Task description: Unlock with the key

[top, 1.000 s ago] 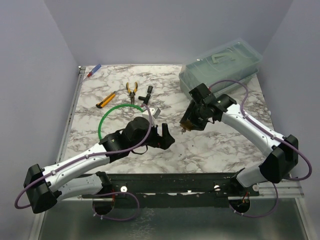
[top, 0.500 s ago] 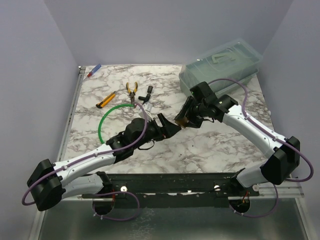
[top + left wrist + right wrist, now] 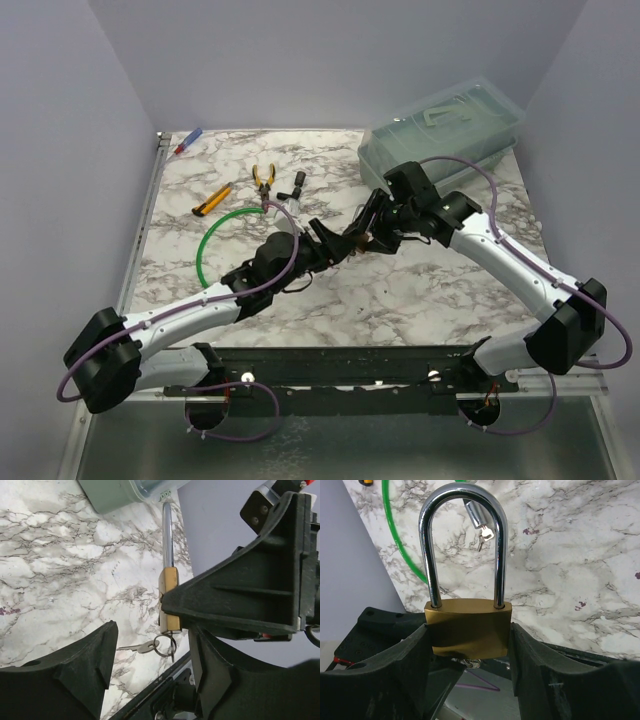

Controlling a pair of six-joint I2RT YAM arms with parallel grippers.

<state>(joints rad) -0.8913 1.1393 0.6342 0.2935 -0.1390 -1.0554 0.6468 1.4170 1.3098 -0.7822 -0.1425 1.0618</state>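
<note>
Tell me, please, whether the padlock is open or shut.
Shut: the padlock has both shackle legs seated in its brass body.

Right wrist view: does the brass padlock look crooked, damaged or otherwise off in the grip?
Nothing stands out. The brass padlock with chrome shackle sits straight between the fingers of the right gripper, both shackle legs seated. A small silver key on a ring shows below its base.

Nothing can be read with certainty. In the left wrist view, near twelve o'clock, a small green printed mark point(image 3: 165, 496) stands on the rim of the pale green lidded box point(image 3: 115, 492), too blurred to make out. Seen from above, the box lid, at one o'clock on the surface point(image 3: 400, 290), carries a raised triangle-like sign point(image 3: 440, 115).
</note>
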